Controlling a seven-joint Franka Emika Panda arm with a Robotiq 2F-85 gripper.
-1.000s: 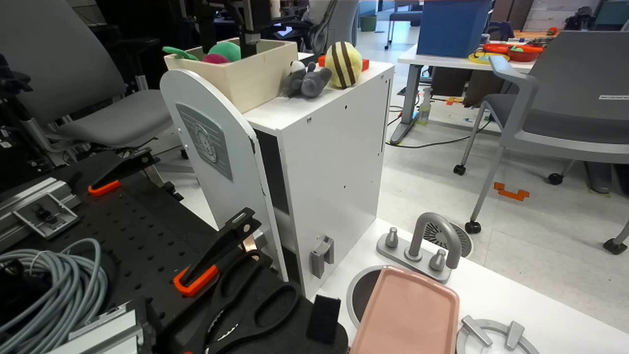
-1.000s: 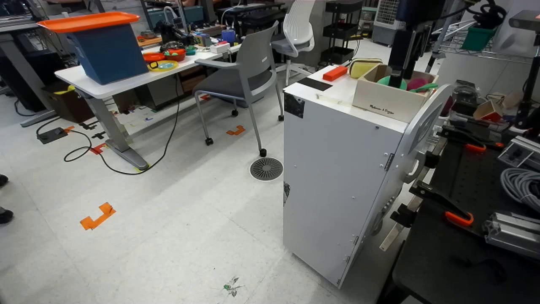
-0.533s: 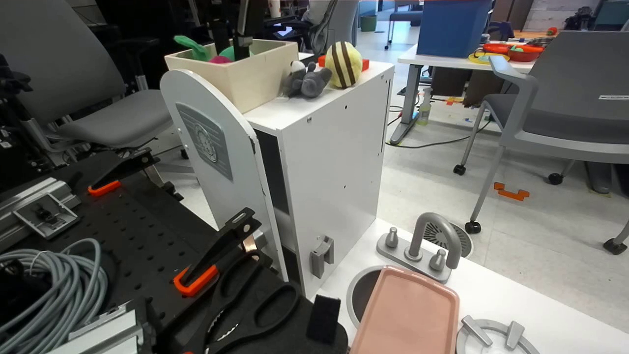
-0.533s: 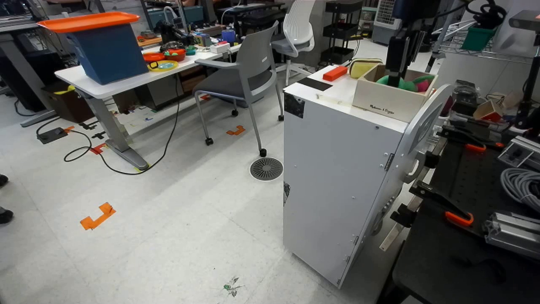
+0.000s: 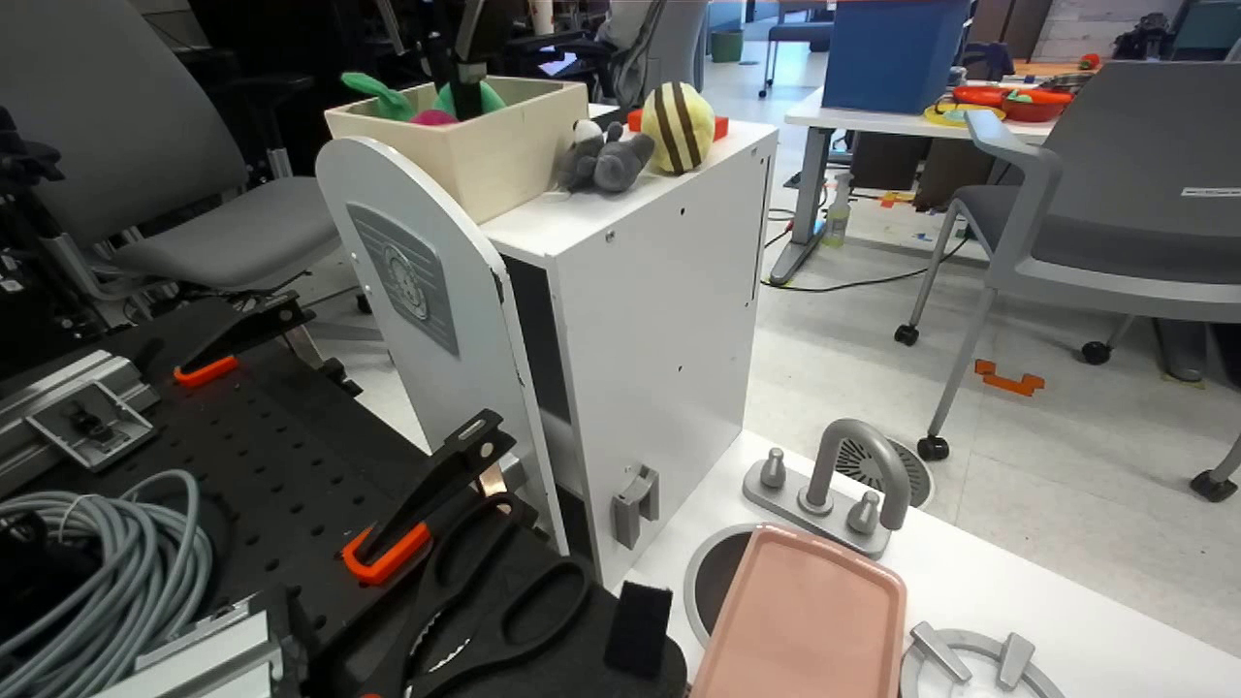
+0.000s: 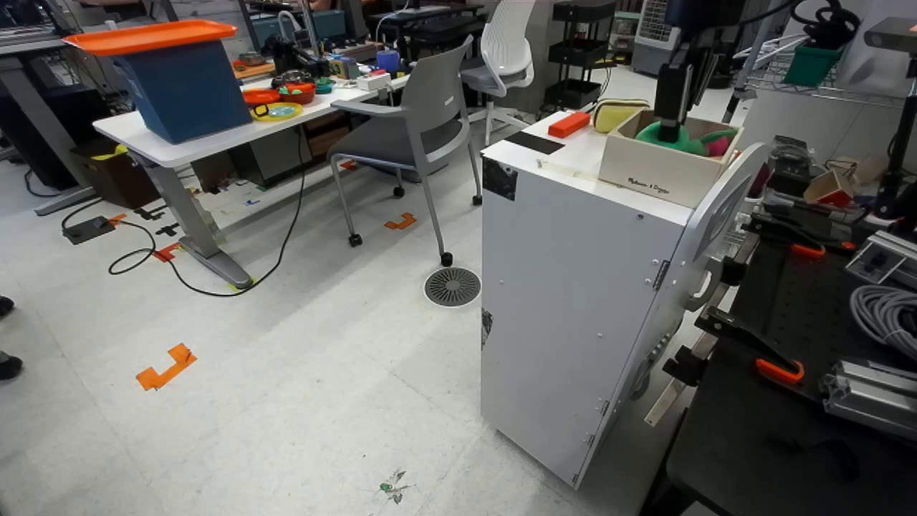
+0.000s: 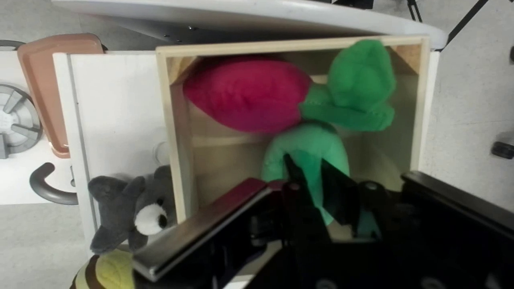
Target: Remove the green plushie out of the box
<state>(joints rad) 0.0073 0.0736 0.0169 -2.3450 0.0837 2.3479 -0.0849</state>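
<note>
Wrist view, going left to right: the striped plush [image 7: 110, 271] and grey plush [image 7: 116, 204] sit just outside the box [image 7: 172, 132] on its left, so imo don't swing that way until you're well clear of it. Inside, the pink plush [image 7: 249, 94] lies along the far wall. On the near side of that is the green plushie [image 7: 307, 136], in the box, right beside the pink one. The gripper [image 7: 306, 160] has a pinch of it, green fabric showing between the fingers [image 7: 337, 186]. Grasp looks made to me, lift's up next. I'd go straight up and slow so the pink plush and its green leaves [image 7: 361, 76], over on the right, don't get dragged along. Soft stuff can slip if the bite's shallow, so a little test tug wouldn't hurt.

Stuff I can't make out from where I'm standing, same order: the striped plush is cut off at the near edge. The green plushie's near part is mostly under the gripper, so no clue how deep the pinch goes. In both exterior views the box wall hides its underside too. Box's near right corner? Blocked by the gripper.
</note>
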